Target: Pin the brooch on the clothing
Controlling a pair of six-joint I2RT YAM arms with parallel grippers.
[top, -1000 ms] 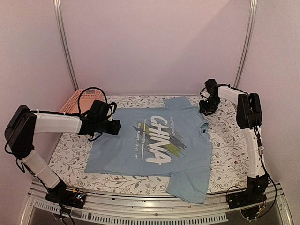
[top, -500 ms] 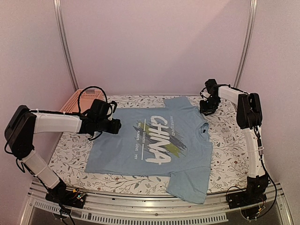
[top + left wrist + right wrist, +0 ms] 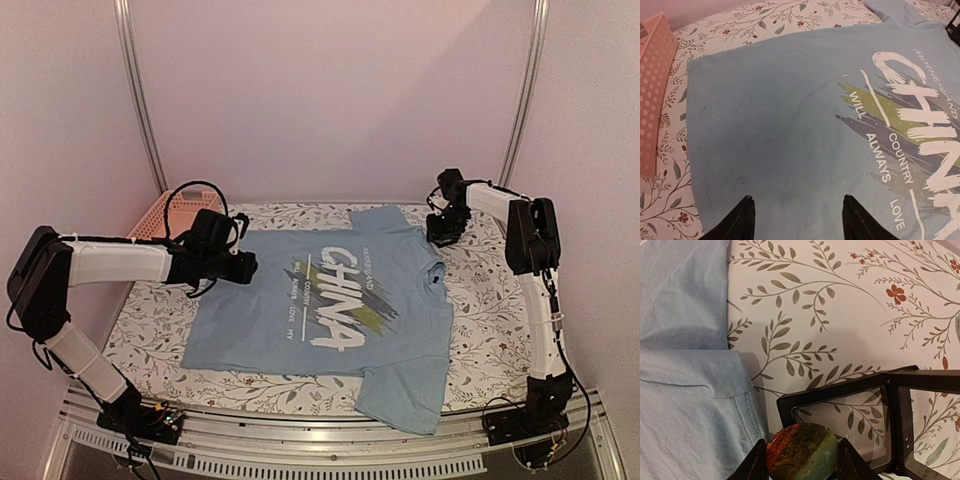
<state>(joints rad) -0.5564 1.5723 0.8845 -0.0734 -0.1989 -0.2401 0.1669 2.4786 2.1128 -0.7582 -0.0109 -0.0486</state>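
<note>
The light blue T-shirt [image 3: 330,300] with white "CHINA" lettering lies flat on the floral cloth; it also shows in the left wrist view [image 3: 780,125] and the right wrist view [image 3: 685,390]. My right gripper [image 3: 802,460] is shut on the round brooch [image 3: 802,452], orange on the left and greenish on the right, held just above the open black case [image 3: 850,395]. In the top view the right gripper [image 3: 443,228] is at the shirt's far right sleeve. My left gripper [image 3: 797,217] is open and empty, low over the plain left part of the shirt; from above it [image 3: 240,266] is at the shirt's left edge.
A pink perforated basket [image 3: 160,215] stands at the far left; it also shows in the left wrist view [image 3: 652,95]. The floral table cloth [image 3: 480,310] is bare to the right of the shirt. The open black hinged case lies beside the shirt's sleeve.
</note>
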